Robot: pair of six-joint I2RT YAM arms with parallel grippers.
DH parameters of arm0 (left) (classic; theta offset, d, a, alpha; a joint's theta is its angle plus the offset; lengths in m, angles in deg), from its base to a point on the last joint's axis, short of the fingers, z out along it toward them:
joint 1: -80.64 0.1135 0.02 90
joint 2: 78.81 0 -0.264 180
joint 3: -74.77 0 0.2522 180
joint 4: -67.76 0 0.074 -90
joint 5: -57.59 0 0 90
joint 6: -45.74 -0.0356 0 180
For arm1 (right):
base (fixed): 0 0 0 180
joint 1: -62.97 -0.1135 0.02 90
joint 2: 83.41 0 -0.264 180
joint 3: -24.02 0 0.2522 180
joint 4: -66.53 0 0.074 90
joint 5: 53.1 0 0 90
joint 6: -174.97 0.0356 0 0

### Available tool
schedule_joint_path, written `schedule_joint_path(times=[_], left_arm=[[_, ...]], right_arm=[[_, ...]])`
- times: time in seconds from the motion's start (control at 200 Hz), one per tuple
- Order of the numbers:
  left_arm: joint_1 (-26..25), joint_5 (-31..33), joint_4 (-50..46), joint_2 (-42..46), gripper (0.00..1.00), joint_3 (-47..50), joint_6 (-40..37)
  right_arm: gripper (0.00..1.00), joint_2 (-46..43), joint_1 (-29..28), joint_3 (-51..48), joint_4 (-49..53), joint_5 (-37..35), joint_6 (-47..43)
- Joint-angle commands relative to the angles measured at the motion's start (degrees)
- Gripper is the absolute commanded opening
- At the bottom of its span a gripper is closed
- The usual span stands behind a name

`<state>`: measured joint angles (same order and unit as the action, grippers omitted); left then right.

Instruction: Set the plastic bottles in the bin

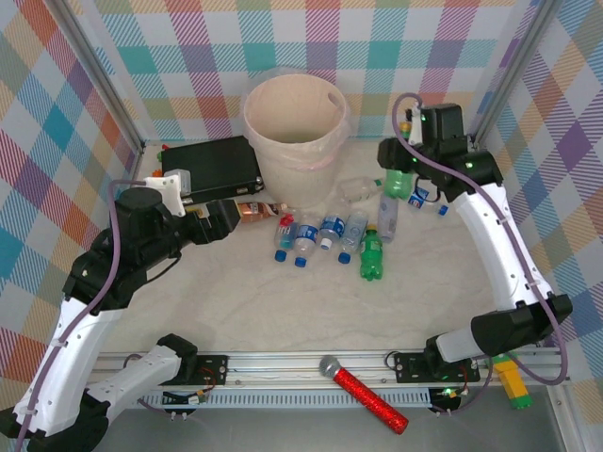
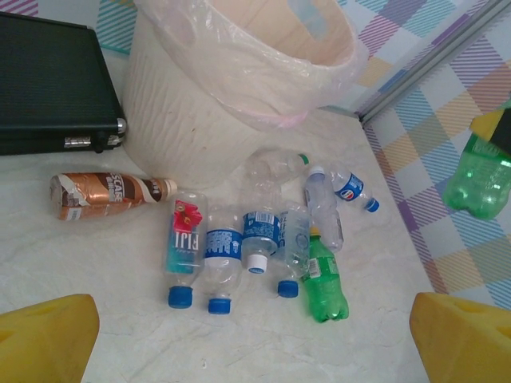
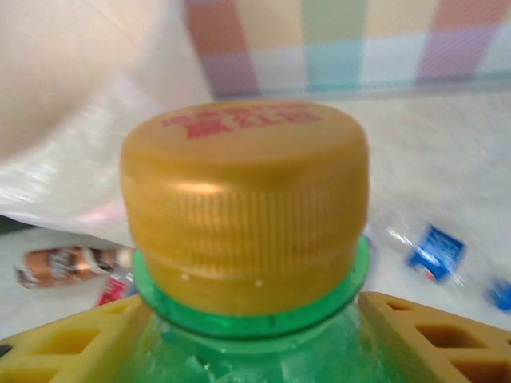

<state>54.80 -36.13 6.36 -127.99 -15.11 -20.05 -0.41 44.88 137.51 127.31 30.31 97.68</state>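
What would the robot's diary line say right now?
right end effector: shut on green bottle, right of bin | left end effector: open, above bottles lying on table

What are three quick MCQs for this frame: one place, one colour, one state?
1. Where is the case?
A. left of the bin
B. inside the bin
C. by the near rail

2. What colour is the cap of the bottle in the right claw?
A. blue
B. white
C. yellow-orange

3. What state is the left claw in?
A. shut on a bottle
B. open, holding nothing
C. shut on the case

Answers:
1 A: the top view shows the case on the table at the bin's left side.
2 C: the right wrist view shows a yellow-orange cap on a green neck.
3 B: its yellow fingers sit far apart with nothing gripped between them.
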Motion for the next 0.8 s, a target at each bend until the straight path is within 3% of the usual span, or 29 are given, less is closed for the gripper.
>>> schedule_joint_path(times=[0.0,0.285,0.555,0.795], left_arm=[[-0.3,0.9,1.0,0.1,1.00,-2.3,0.0],[-0.3,2.6,-1.8,1.5,1.00,-4.1,0.2],[-0.3,4.2,-4.6,3.3,1.00,-5.2,0.3],[-0.3,5.6,-5.9,4.9,0.99,-5.0,0.7]], right_arm=[[0.60,3.7,-3.0,5.4,-6.9,-1.0,0.9],[0.59,17.7,-8.4,23.5,-17.0,-3.5,-0.3],[0.59,34.5,-9.6,43.4,-20.4,-5.4,-2.5],[0.58,42.1,-9.9,46.0,-31.2,-5.9,-4.0]])
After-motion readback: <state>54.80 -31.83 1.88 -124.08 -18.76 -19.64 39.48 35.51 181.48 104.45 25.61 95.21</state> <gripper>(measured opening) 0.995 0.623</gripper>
